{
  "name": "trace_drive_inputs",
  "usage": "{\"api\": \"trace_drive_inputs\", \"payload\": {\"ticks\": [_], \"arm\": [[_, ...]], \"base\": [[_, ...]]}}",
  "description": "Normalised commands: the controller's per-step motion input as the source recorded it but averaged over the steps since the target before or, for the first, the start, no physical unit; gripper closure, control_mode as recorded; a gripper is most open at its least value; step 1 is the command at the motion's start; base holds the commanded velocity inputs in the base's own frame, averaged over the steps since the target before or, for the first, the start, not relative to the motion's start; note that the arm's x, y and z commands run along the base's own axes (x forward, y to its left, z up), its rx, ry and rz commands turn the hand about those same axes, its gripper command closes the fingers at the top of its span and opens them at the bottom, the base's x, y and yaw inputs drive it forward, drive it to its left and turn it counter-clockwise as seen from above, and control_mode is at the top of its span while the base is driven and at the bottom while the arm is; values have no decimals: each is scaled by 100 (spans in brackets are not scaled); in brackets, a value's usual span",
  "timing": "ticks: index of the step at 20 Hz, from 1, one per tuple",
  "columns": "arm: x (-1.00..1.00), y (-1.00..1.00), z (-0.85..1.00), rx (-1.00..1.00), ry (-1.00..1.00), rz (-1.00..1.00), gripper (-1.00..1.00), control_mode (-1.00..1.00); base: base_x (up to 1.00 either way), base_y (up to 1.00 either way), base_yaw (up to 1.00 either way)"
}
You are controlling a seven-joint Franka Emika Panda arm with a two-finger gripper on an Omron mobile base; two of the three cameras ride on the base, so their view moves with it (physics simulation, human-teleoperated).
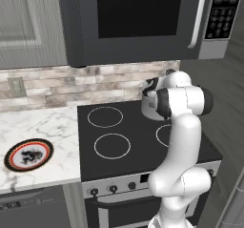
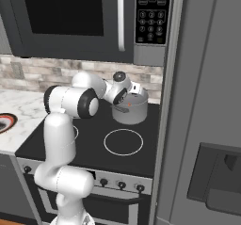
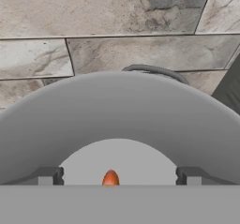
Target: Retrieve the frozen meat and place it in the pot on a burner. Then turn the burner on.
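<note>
The grey metal pot (image 2: 130,112) stands on the back right burner of the black stove (image 2: 94,146). In the left base view the pot (image 1: 149,110) is partly hidden behind my arm. My gripper (image 2: 133,90) hangs just above the pot's rim, pointing down into it. In the hand view the gripper (image 3: 119,176) is open, its dark fingertips (image 3: 49,176) wide apart over the pot's inside (image 3: 117,120). The frozen meat (image 3: 110,177), a small orange lump, sits between the tips without touching either, low in the pot. The meat (image 2: 128,105) shows as an orange speck at the pot's mouth.
A row of knobs (image 2: 121,185) runs along the stove front. The front burner ring (image 2: 123,141) is bare. A black-and-red plate (image 1: 28,154) lies on the marble counter to the left. A microwave (image 1: 138,17) hangs overhead, and the fridge (image 2: 207,125) walls the right side.
</note>
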Motion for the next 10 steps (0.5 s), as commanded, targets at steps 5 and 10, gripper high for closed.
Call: {"api": "trace_drive_inputs", "payload": {"ticks": [5,10], "arm": [[0,0,0,0,0,0,-100,-100],[0,0,0,0,0,0,-100,-100]], "base": [[0,0,0],[0,0,0]]}}
